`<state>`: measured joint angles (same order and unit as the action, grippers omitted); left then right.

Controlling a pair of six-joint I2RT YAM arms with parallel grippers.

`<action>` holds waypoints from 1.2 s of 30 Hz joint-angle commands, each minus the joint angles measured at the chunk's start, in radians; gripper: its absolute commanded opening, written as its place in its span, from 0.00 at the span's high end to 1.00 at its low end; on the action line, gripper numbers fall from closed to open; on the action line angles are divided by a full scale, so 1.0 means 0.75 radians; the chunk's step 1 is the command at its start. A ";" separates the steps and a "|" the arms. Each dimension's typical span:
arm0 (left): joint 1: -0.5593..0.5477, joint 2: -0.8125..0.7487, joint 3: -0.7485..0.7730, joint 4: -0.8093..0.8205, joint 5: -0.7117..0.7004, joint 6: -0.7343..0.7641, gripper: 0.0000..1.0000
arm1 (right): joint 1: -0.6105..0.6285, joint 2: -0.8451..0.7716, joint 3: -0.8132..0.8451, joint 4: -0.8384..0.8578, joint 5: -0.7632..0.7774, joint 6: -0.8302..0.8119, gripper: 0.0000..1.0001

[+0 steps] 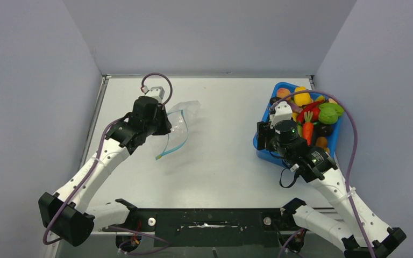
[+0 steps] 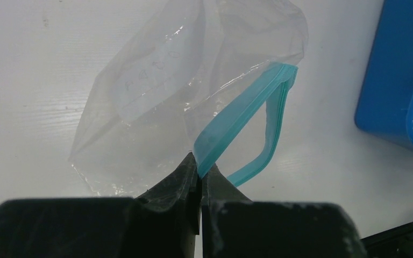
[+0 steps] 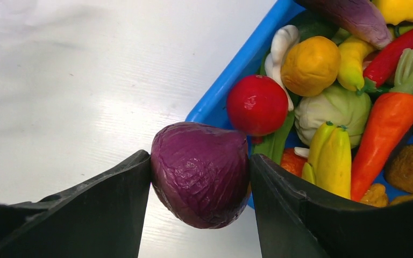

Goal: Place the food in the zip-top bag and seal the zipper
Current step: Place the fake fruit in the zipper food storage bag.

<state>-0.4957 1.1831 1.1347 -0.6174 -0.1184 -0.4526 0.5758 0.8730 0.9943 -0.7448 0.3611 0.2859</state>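
The clear crinkly zip-top bag (image 1: 182, 119) (image 2: 156, 91) hangs from my left gripper above the white table at the back left, its mouth gaping. Its light blue zipper (image 1: 176, 144) (image 2: 242, 113) curls in a loop. My left gripper (image 1: 164, 127) (image 2: 200, 171) is shut on one lip of the zipper strip. At the left wall of the blue bin, my right gripper (image 1: 262, 137) (image 3: 199, 158) is shut on a wrinkled purple piece of food (image 3: 201, 172), both fingers pressing its sides, above the table just outside the bin's rim. The rest of the food (image 1: 313, 114) is piled in the bin.
The blue bin (image 1: 262, 117) (image 3: 220, 91) (image 2: 387, 80) stands at the right of the table, holding a red round fruit (image 3: 257, 105), an orange carrot (image 3: 382, 129), a yellow piece (image 3: 330, 156) and several others. Grey walls enclose the table on three sides.
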 commanded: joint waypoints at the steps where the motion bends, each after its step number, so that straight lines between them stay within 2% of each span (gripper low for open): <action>1: 0.007 0.023 0.020 0.116 0.101 -0.058 1.00 | 0.015 -0.082 -0.027 0.208 -0.082 0.050 0.68; 6: 0.008 0.032 0.037 0.119 0.152 -0.087 1.00 | 0.023 -0.097 -0.042 0.332 -0.166 0.151 0.69; 10: 0.009 0.038 0.037 0.131 0.178 -0.109 1.00 | 0.042 -0.106 -0.088 0.506 -0.312 0.214 0.68; 18: 0.010 0.048 0.066 0.135 0.241 -0.161 1.00 | 0.124 -0.062 -0.171 0.817 -0.481 0.339 0.68; 27: 0.017 0.080 0.106 0.127 0.289 -0.219 1.00 | 0.294 0.052 -0.267 1.110 -0.223 0.720 0.68; 32: 0.023 0.094 0.130 0.132 0.344 -0.230 1.00 | 0.368 0.203 -0.216 1.228 -0.165 0.779 0.67; 36: 0.030 0.085 0.147 0.149 0.372 -0.241 1.00 | 0.407 0.327 -0.117 1.218 -0.128 0.800 0.67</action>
<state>-0.4831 1.2552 1.1774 -0.5770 0.1146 -0.6174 0.8543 1.0653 0.8150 0.0620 0.1928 0.8307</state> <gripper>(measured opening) 0.010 0.616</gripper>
